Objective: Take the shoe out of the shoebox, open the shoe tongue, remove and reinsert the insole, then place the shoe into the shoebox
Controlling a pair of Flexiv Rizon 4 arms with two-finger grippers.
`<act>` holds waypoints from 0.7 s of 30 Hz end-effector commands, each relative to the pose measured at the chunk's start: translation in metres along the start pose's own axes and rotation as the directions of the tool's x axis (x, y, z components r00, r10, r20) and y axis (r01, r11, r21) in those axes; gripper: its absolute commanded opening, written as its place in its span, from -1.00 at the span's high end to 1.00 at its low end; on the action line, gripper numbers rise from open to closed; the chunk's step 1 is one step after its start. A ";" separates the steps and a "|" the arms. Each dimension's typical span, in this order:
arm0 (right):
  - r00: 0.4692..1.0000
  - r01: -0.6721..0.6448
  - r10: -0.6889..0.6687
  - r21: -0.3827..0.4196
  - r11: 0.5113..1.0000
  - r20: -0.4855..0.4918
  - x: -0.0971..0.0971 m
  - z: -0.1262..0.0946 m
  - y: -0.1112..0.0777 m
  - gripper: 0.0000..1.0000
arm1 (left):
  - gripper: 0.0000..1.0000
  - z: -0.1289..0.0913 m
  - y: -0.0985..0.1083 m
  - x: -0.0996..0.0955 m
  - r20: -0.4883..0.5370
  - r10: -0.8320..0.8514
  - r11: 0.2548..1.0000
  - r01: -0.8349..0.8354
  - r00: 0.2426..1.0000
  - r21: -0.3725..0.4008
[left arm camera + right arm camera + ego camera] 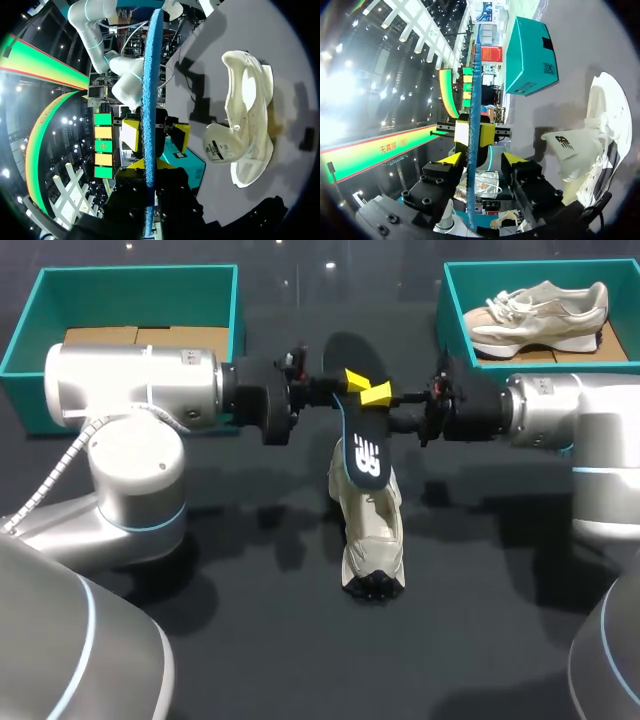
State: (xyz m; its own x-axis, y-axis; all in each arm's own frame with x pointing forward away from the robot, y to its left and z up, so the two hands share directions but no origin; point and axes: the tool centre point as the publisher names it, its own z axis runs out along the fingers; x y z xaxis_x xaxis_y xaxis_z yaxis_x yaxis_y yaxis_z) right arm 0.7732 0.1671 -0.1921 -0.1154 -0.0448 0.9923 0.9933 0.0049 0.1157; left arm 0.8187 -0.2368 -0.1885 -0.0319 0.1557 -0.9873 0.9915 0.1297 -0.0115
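Insole [362, 440] is out of the shoe and up in the air, held about flat, heel end over the shoe [375, 540] that lies on the dark surface [250, 640] mid-scene. Left gripper [350, 383] looks clamped on its edge. Right gripper [379, 395] sits opposite with its fingers spread either side of it, not pinching as far as the wrist views show. Handling-wise it's probably super light, thin foam, so floppy and easy to fold. Best bet is gripping near the heel, letting the toe lead into the shoe's opening. The tongue looks flipped open already.
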 end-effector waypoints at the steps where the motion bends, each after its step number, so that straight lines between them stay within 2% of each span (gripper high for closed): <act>1: 0.999 0.007 -0.008 0.026 1.000 0.043 0.011 -0.018 -0.003 -1.00 | 1.00 -0.023 -0.012 -0.002 -0.019 0.002 1.000 -0.002 1.000 -0.015; 5: 0.999 0.007 -0.008 0.026 1.000 0.043 0.011 -0.018 -0.003 -1.00 | 1.00 -0.037 -0.019 0.002 -0.045 -0.010 0.999 0.008 0.999 -0.042; 9: 0.999 0.007 -0.008 0.026 1.000 0.043 0.011 -0.018 -0.003 -1.00 | 1.00 -0.045 -0.025 0.005 -0.060 -0.047 0.998 0.045 0.997 -0.033; 11: 0.983 0.148 -0.153 0.058 0.987 0.100 0.013 -0.027 -0.008 -1.00 | 1.00 -0.048 -0.029 0.005 -0.065 -0.077 0.997 0.076 0.995 -0.018; 13: 0.928 0.309 -0.313 0.055 0.950 0.201 0.014 -0.042 -0.017 -1.00 | 1.00 -0.052 -0.034 0.005 -0.071 -0.112 0.994 0.112 0.991 -0.011; 15: 0.912 0.334 -0.332 0.030 0.942 0.239 0.006 -0.058 -0.023 -1.00 | 1.00 -0.058 -0.039 0.003 -0.061 -0.143 0.990 0.143 0.988 0.003; 16: 0.910 0.342 -0.346 0.057 0.938 0.231 0.002 -0.064 -0.026 -1.00 | 1.00 -0.061 -0.042 0.001 -0.045 -0.161 0.986 0.162 0.986 0.039; 18: 0.910 0.342 -0.346 0.057 0.938 0.231 0.002 -0.064 -0.026 -1.00 | 1.00 -0.066 -0.048 -0.003 -0.054 -0.171 0.983 0.174 0.984 0.065; 20: 0.910 0.342 -0.346 0.057 0.938 0.231 0.002 -0.064 -0.026 -1.00 | 1.00 -0.071 -0.059 -0.009 -0.107 -0.037 0.997 0.044 0.994 0.068; 21: 0.910 0.342 -0.346 0.057 0.938 0.231 0.002 -0.064 -0.026 -1.00 | 1.00 -0.071 -0.059 -0.009 -0.107 -0.037 0.997 0.044 0.994 0.068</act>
State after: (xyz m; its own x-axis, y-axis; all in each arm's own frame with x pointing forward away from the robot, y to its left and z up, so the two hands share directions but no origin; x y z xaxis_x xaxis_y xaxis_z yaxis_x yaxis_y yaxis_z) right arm 0.7596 0.1067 -0.2059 -0.4255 0.1272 0.8960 0.9050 0.0636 0.4207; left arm 0.7583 -0.1933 -0.1771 -0.1432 0.2027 -0.9687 0.9886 0.0756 -0.1303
